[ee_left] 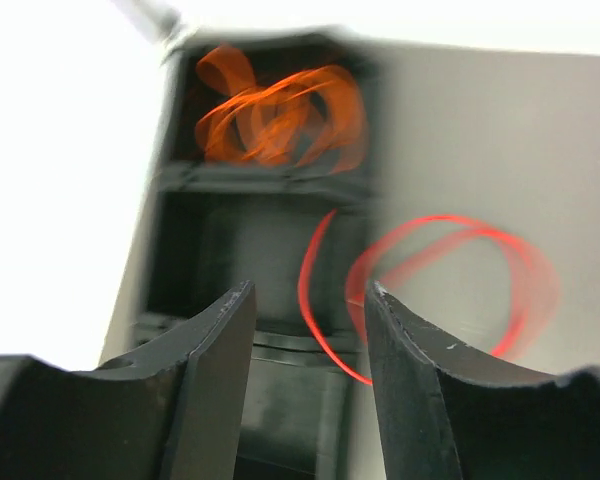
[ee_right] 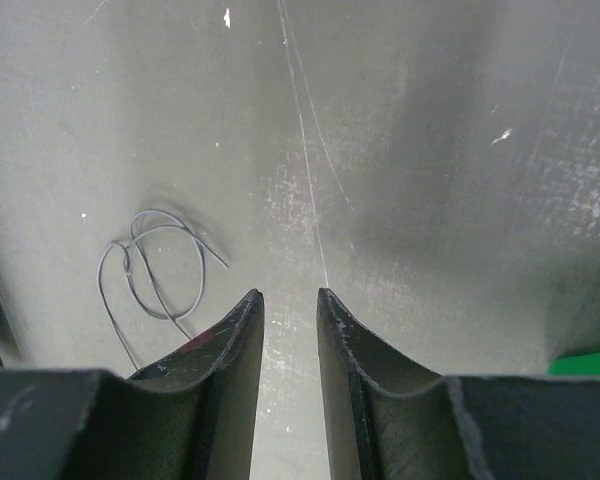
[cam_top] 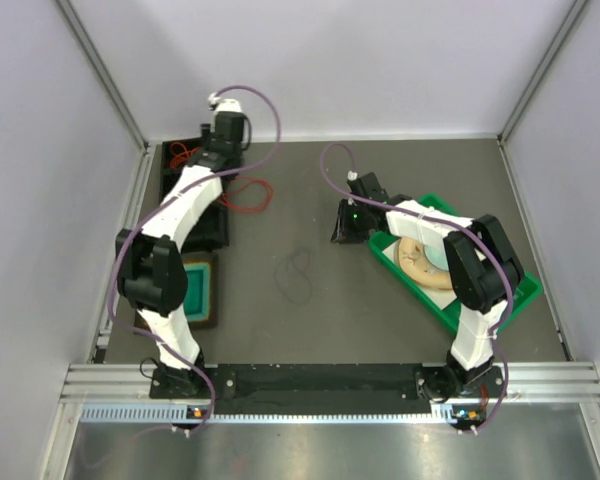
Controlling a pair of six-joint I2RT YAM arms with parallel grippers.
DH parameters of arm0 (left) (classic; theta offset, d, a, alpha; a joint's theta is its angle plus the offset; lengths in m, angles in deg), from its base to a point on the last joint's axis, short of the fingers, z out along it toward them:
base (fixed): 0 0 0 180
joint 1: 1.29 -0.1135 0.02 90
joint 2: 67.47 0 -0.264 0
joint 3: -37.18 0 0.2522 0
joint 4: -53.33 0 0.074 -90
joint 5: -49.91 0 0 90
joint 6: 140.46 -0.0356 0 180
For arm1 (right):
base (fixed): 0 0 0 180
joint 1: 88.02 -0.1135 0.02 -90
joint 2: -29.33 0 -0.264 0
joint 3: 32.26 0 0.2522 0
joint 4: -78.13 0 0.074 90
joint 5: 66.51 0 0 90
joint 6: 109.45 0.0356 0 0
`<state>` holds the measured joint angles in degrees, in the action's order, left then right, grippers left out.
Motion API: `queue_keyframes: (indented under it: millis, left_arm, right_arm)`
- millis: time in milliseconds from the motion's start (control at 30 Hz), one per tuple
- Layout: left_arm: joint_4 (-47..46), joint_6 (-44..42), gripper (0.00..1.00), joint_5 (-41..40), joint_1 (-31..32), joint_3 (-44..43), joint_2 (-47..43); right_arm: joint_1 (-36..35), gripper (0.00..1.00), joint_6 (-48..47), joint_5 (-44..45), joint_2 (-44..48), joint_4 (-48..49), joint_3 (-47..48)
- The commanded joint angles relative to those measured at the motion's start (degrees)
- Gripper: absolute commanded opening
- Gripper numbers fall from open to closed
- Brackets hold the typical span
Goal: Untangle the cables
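Lying nearest, in the middle of the table [cam_top: 380, 330], the thin dark cable [cam_top: 298, 272] forms a loose double loop left of the right gripper [ee_right: 288, 295], whose fingers stand a narrow gap apart, empty. Farther out, the left gripper [ee_left: 310, 288] hangs spread and empty above a red loop [ee_left: 440, 218] lapping the black tray's [ee_left: 235, 245] edge, with the orange bundle [ee_left: 280, 115] heaped in the far compartment. All look light, limp and springy, so pinching one free outer strand seems wiser than grabbing a crossing.

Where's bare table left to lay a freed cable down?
Free: the far right corner beyond the green tray; the near strip between the dark cable and the rail. Crowded: the black tray, with orange cables, the red loop and the left arm.
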<state>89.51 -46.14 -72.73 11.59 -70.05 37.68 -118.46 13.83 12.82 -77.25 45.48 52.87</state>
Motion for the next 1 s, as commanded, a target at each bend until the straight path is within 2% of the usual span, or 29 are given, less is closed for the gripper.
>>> queue_keyframes:
  millis: [0, 67, 233, 433, 567, 767, 967]
  left_arm:
    - [-1.1, -4.8, 0.54, -1.9, 6.3, 0.2, 1.2]
    - [-0.3, -7.1, 0.56, 2.3, 7.1, 0.7, 2.3]
    - [0.7, -9.2, 0.68, 5.5, 7.5, 0.2, 8.1]
    - [3.3, -8.0, 0.71, 11.4, 7.5, -4.5, 15.1]
    - [1.7, -2.8, 0.69, 16.3, 7.4, -7.1, 19.5]
    - [2.5, 6.3, 0.66, 17.1, 7.2, -13.0, 26.2]
    - [2.4, 9.7, 0.51, 18.3, 6.5, -14.2, 28.9]
  right_arm:
    - [-1.5, 0.28, 0.1, -0.2, -0.2, 0.3, 2.4]
    - [-1.5, 0.28, 0.0, 0.1, 0.1, 0.0, 2.0]
    - [-1.5, 0.29, 0.9, 2.4, 4.5, 0.4, -2.2]
    - [0.7, 0.30, 2.1, 7.4, 13.2, 0.7, -11.2]
    - [0.9, 0.31, 0.9, 14.4, 22.4, -0.9, -14.6]
    - [0.9, 0.32, -1.3, 18.1, 27.7, -4.2, -13.5]
    - [1.1, 0.32, -1.6, 17.4, 27.9, -4.7, -12.6]
